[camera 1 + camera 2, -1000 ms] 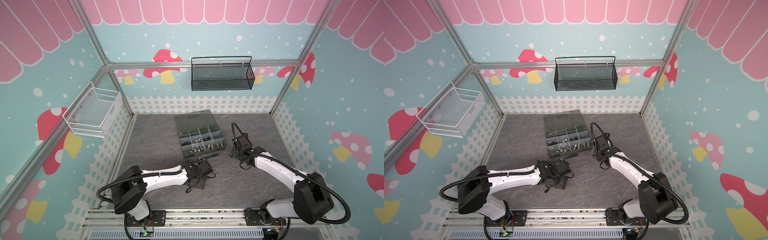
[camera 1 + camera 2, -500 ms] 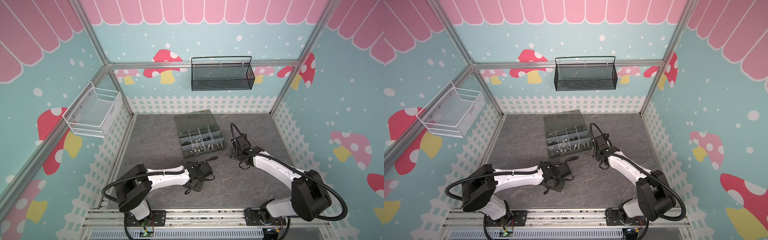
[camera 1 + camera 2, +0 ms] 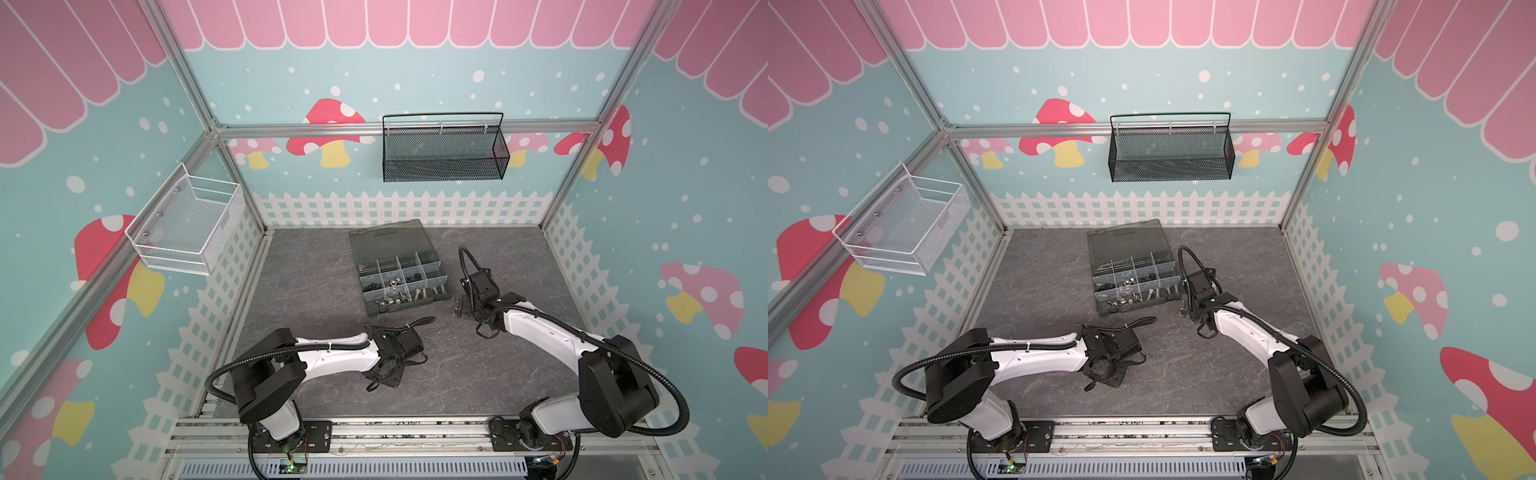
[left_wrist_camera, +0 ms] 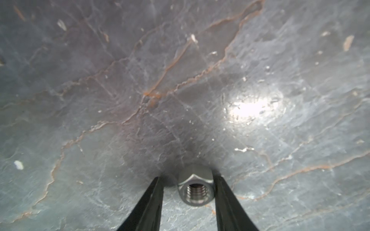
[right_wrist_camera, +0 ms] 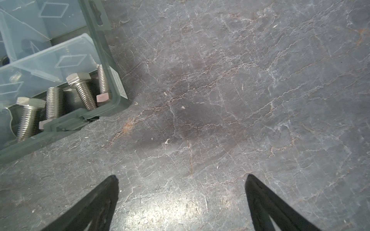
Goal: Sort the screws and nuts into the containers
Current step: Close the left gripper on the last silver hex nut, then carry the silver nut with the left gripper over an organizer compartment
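A shiny silver hex nut [image 4: 195, 188] lies on the grey mat between the fingers of my left gripper [image 4: 188, 177]. One finger touches the nut and a gap shows at the other, so the jaws stand open around it. In both top views this gripper [image 3: 383, 375] points down at the mat in front of the organiser box [image 3: 405, 308]. The box's containers [image 3: 392, 274] hold nuts and screws. Silver hex-head screws [image 5: 84, 92] lie in its corner container. My right gripper [image 5: 181, 176] stands wide open and empty over bare mat beside that box corner [image 5: 118, 100].
The box's lid [image 3: 388, 241] lies open toward the back. A black mesh basket [image 3: 442, 153] hangs on the back wall and a white wire basket [image 3: 187, 226] on the left wall. A white fence print rings the mat, and a metal rail [image 3: 374, 432] runs along the front.
The left gripper's fingers have drawn closer together around the nut, and its wrist has settled lower over the mat. The right arm has shifted slightly toward the box, jaws still wide.
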